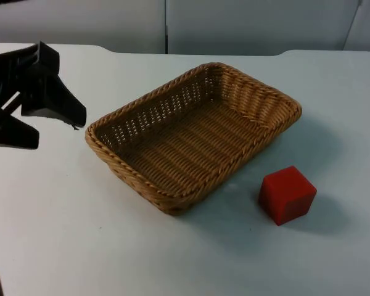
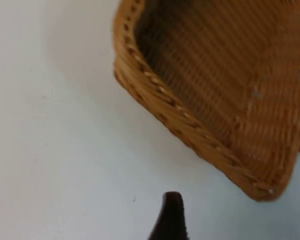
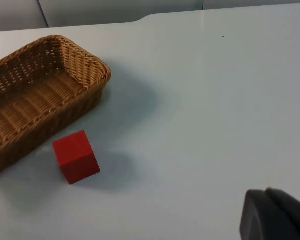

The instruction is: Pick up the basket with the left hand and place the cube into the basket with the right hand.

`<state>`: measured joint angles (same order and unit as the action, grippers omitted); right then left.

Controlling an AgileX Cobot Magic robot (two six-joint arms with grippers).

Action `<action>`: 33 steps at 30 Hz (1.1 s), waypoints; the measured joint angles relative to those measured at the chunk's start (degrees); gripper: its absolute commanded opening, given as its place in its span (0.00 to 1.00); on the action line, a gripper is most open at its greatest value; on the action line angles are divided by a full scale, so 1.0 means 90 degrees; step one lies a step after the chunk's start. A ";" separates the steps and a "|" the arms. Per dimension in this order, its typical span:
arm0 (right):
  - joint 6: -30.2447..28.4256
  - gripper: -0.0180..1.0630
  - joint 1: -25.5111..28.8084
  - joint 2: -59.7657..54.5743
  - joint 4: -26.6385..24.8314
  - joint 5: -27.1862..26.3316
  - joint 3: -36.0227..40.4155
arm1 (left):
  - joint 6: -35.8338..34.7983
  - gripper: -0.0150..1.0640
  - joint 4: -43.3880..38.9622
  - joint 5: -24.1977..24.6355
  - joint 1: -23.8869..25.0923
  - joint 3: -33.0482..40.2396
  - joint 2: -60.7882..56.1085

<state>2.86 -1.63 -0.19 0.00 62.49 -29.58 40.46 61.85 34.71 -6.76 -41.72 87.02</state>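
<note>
From the top view, I am watching the left claw (image 1: 55,126), jaws spread wide, hanging just left of the basket (image 1: 194,135) on the desk (image 1: 61,234). Left wrist view: the basket's near rim is lying ahead of the fingertip (image 2: 171,215). Right wrist view: the cube (image 3: 76,156) is sitting beside the basket, the right claw's state being beyond telling.

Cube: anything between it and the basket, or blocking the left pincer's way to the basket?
Nothing visible. The red cube sits on bare table just off the basket and apart from it. The left pincer is beside the basket's end, with bare table between them. The basket is empty.
</note>
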 measured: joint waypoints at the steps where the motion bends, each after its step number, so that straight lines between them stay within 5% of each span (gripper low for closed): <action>1: 0.0000 0.01 0.0000 0.0000 0.0000 0.0000 0.0000 | -0.0204 0.66 0.0012 -0.0159 0.0000 -0.0036 0.0118; 15: 0.0000 0.01 0.0000 0.0000 0.0000 0.0000 0.0000 | -0.0683 0.66 0.0870 -0.0263 0.0000 -0.0162 0.1447; 25: 0.0000 0.01 0.0000 0.0000 0.0000 0.0000 0.0000 | 0.0620 0.66 0.2722 0.0192 0.0000 -0.0162 0.1995; 33: 0.0000 0.01 0.0000 0.0000 0.0000 0.0000 0.0000 | 0.0807 0.66 0.3029 0.0359 0.0000 -0.0395 0.2299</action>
<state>2.86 -1.63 -0.19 0.00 62.49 -29.58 47.72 89.11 37.94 -6.76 -45.27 107.71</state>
